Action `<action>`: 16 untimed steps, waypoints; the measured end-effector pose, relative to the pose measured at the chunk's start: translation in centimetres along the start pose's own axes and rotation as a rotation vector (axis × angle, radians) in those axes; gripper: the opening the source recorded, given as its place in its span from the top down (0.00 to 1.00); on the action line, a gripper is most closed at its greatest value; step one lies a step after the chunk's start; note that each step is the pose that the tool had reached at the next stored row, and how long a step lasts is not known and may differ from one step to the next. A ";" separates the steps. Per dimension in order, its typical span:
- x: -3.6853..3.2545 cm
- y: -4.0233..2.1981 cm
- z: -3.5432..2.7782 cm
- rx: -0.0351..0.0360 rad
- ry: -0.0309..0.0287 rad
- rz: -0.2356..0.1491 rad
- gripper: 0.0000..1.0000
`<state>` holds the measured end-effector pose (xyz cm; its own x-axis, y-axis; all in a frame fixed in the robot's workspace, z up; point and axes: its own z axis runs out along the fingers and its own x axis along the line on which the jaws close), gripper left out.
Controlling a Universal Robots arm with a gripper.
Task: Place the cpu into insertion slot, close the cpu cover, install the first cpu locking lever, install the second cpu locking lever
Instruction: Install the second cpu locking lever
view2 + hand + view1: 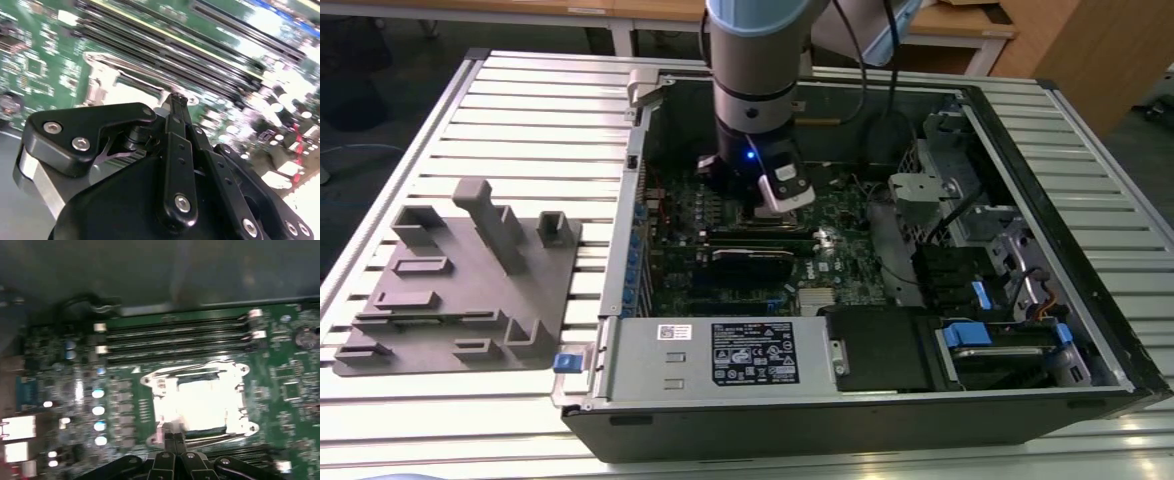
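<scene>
Gripper [173,440] fingers pinched nearly together with nothing between them, tips at the edge of the cpu cover [199,401], which lies flat over the insertion slot [200,429] on the green motherboard [130,400]. By my judgement the cover is thin, stiff, springy metal, best pressed at its rim; the bright cpu [200,402] in its window looks light and fragile.

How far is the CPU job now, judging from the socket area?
Looks done: the cpu sits in the insertion slot with the cpu cover lying flat over it. In hand: the pincer, shut, is at the cover's edge. Whether the locking levers are latched cannot be told.
</scene>
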<state>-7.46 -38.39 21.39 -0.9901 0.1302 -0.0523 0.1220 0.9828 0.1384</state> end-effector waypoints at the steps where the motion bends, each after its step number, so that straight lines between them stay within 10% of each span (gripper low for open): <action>1: -0.49 0.06 0.04 0.0000 0.0004 0.000 0.89; 5: -1.57 0.19 0.11 0.0001 0.0018 0.000 0.89; 16: -1.72 1.81 0.35 0.0012 0.0016 0.000 0.89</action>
<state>-5.51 -36.79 21.38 -0.9902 0.1302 -0.0508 0.1222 0.9830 0.1372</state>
